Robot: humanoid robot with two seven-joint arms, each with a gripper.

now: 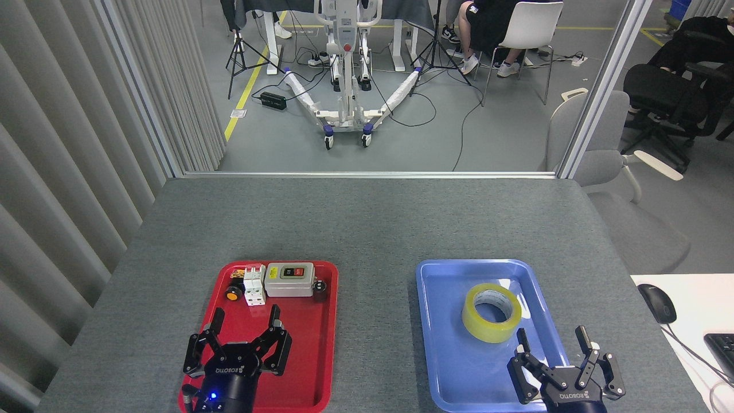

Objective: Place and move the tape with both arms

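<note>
Now the tape (491, 311) lies flat in the blue tray (441, 344) on the grey worktop (367, 223), toward the tray's far right part, with nothing touching it. Near the tray's front right corner the right pincer (565, 358) hangs released, its fingers spread and pointing away, just short of the roll. Over the red tray (318, 367) the left pincer (243, 335) is likewise spread and holds nothing; beyond it sit a grey switch box (291, 279), white breakers (254, 285) and an orange button (233, 294).
</note>
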